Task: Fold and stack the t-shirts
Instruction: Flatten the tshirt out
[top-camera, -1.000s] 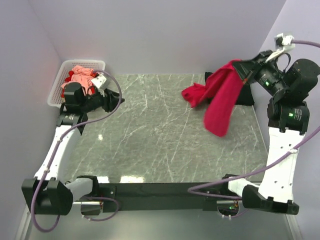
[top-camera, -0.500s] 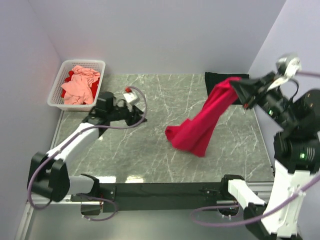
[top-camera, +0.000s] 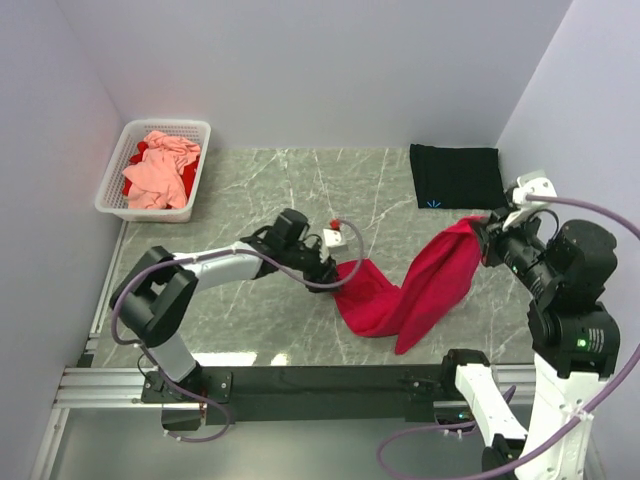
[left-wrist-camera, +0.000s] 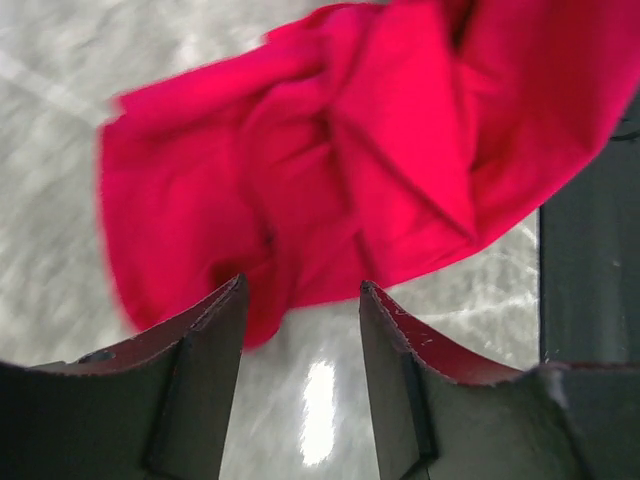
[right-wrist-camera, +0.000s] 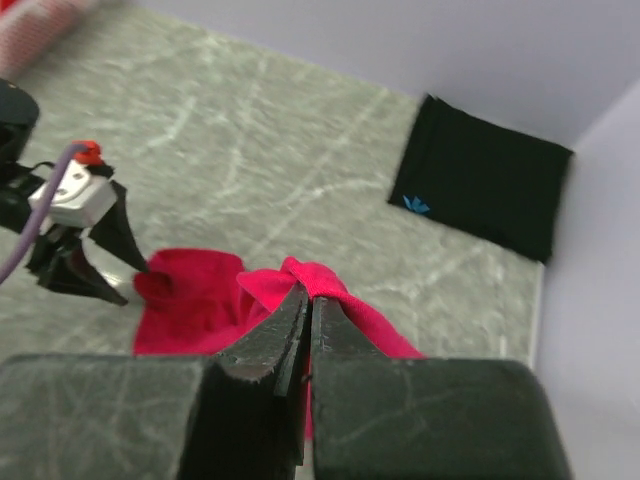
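Note:
A crimson-red t-shirt (top-camera: 400, 290) hangs from my right gripper (top-camera: 484, 232), which is shut on a bunched fold of it (right-wrist-camera: 308, 295). Its lower part lies crumpled on the table. My left gripper (top-camera: 342, 270) stands open at the shirt's left end. In the left wrist view the red cloth (left-wrist-camera: 330, 160) lies just beyond the fingertips (left-wrist-camera: 205, 330), with nothing between them. A folded black t-shirt (top-camera: 456, 176) with a tiny blue mark (top-camera: 432, 203) lies flat at the back right. A salmon-pink t-shirt (top-camera: 160, 168) sits crumpled in the basket.
The white lattice basket (top-camera: 165, 124) stands at the back left corner and also holds some red cloth. Purple walls close in the table at the back and sides. A black rail (top-camera: 330, 380) runs along the near edge.
My right gripper has swung the red shirt from above the black shirt down towards the table's middle. The left arm came over from the basket to the shirt's left end, its jaws now wider.

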